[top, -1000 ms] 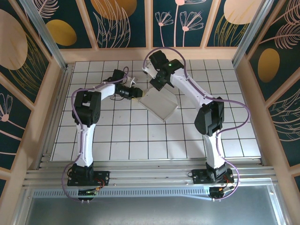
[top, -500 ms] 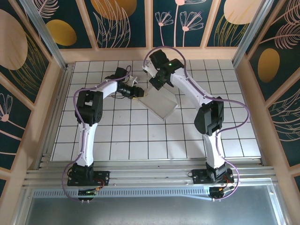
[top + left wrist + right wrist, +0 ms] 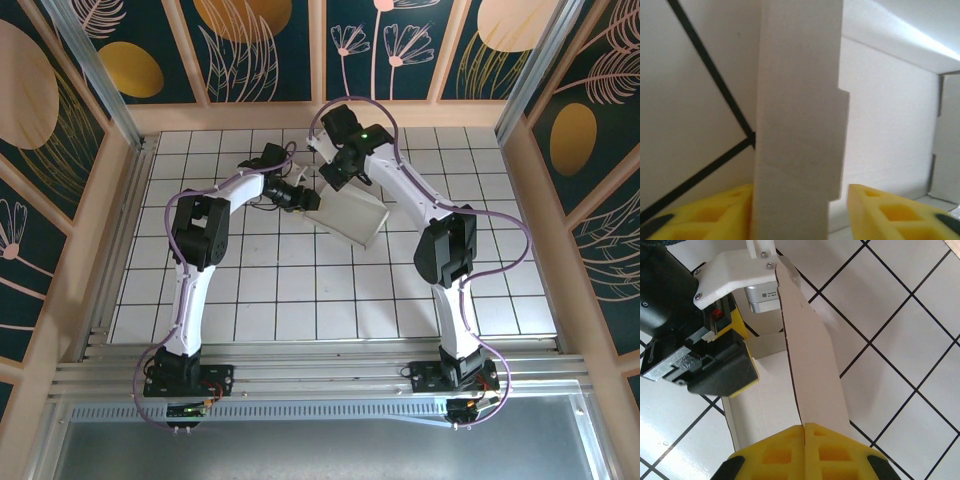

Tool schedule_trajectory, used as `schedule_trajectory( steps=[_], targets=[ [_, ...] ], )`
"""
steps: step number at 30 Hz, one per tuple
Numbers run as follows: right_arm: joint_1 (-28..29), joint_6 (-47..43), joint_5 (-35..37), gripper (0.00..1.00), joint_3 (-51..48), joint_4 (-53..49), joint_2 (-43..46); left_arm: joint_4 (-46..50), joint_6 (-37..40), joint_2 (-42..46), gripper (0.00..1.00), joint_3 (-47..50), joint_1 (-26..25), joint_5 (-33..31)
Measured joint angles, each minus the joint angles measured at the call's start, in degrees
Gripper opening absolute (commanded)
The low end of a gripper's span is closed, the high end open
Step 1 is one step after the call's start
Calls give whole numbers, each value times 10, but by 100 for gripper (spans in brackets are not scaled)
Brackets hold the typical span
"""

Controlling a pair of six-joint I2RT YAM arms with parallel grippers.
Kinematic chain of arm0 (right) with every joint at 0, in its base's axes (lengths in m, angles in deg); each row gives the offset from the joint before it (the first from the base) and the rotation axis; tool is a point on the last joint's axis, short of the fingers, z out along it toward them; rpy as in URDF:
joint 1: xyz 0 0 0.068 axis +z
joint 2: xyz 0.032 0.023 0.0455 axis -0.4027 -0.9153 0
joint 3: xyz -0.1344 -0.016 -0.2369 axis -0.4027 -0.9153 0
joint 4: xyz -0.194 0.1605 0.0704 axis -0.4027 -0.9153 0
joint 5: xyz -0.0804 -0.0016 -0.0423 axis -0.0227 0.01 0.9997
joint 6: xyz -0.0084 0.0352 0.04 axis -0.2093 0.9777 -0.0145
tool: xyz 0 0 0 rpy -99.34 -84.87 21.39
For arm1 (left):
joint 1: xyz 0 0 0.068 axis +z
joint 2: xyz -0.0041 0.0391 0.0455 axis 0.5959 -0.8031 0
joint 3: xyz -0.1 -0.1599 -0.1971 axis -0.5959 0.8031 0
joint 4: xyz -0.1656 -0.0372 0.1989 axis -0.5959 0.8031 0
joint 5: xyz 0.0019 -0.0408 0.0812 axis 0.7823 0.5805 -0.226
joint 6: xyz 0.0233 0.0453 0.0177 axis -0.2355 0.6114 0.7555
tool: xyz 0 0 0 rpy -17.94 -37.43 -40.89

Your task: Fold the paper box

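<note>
Shifted paper box [image 3: 350, 216], flap [image 3: 797, 125] between left jaws

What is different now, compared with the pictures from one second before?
The left hand moved right, toward the paper box, and its open jaws straddle an upright flap. The box has turned a little, its near corner drawn back. The right hand stays shut on the box's wall.

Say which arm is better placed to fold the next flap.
Left, probably: the left pincer stands open astride an upright flap of the paper box, free to push it; the right pincer is shut on a side wall.
</note>
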Motion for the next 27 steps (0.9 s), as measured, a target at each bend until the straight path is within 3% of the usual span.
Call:
schedule_trajectory(
  steps=[8,13,19,27],
  targets=[
    [-5,0,0,0,0,0,0,-79,-18,56,64,92,2,-15],
    [-5,0,0,0,0,3,0,-163,-78,105,54,170,35,-19],
    [-6,0,-5,0,0,6,0,-223,-118,107,57,172,64,2],
    [-7,0,-11,0,0,7,0,-201,-121,60,41,105,54,-28]
  ],
)
